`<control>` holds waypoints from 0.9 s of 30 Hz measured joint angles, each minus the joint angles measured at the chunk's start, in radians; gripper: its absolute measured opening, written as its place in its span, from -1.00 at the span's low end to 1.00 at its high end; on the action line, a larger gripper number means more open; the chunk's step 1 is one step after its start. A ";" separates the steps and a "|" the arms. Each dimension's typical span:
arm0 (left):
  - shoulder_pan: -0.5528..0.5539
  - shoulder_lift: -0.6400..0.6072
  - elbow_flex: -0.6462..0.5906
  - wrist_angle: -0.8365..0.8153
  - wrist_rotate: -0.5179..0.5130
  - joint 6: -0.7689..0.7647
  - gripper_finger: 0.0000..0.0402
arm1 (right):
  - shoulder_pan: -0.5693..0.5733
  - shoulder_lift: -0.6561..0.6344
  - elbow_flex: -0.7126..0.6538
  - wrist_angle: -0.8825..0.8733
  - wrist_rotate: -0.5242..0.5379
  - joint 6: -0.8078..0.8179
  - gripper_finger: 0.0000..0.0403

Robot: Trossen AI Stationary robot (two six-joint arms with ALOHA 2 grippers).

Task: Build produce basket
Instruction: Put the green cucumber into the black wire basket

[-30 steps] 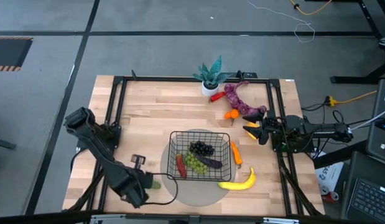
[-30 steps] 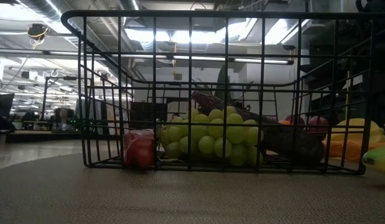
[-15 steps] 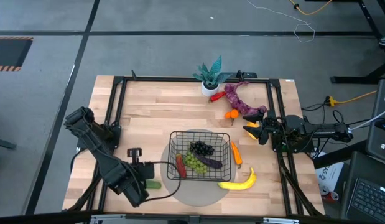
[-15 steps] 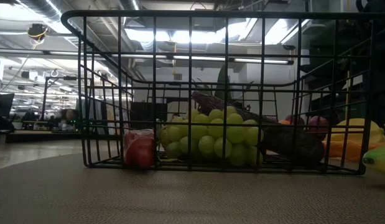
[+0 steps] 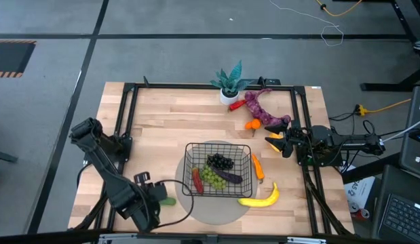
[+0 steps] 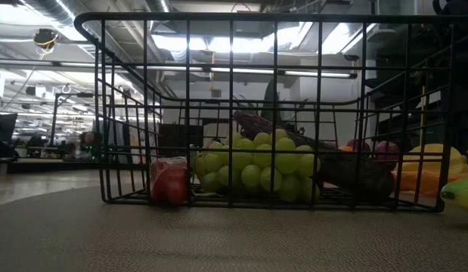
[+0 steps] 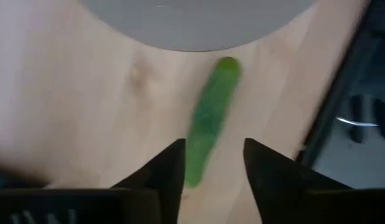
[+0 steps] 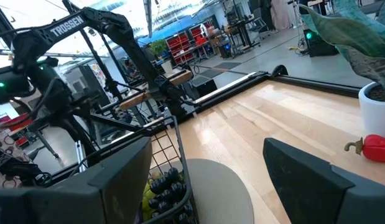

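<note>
**Basket part filled, cucumber next**

The square black wire-grid basket [image 5: 218, 169] sits on a round grey disc [image 5: 216, 207] near the table's front centre. Inside lie 4 pieces: dark grapes [image 5: 220, 161], green grapes [image 5: 211, 177], a purple eggplant [image 5: 229, 177] and a red pepper [image 5: 197, 180]. Outside, to its right, lie a carrot [image 5: 258, 167] and a yellow banana [image 5: 260, 197]; farther off lie an orange [image 5: 252, 125] and a long purple lumpy string [image 5: 261, 108]. Left of the basket, a green cucumber [image 7: 209, 118] lies on the wood, the left gripper [image 7: 211, 163] over it with fingers apart, holding nothing. The right gripper [image 5: 285, 143] waits at the right edge, jaws wide. Roughly half remains, by my reckoning.
</note>
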 joint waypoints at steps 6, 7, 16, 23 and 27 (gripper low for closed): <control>-0.003 0.000 -0.159 0.100 -0.004 0.117 -0.04 | 0.000 0.000 0.000 0.000 0.000 -0.002 0.54; -0.003 0.000 -0.196 0.135 -0.004 0.133 -0.04 | 0.000 0.000 0.000 0.000 0.000 -0.002 0.54; 0.009 0.001 -0.411 0.471 0.127 0.053 -0.04 | 0.000 0.000 0.000 -0.003 -0.019 -0.002 0.54; 0.010 0.024 -0.466 0.504 0.093 0.082 -0.04 | 0.000 0.000 0.000 -0.004 -0.028 0.010 0.54; 0.011 0.064 -0.511 0.610 0.125 0.082 -0.03 | 0.000 0.000 0.000 -0.004 -0.028 0.001 0.54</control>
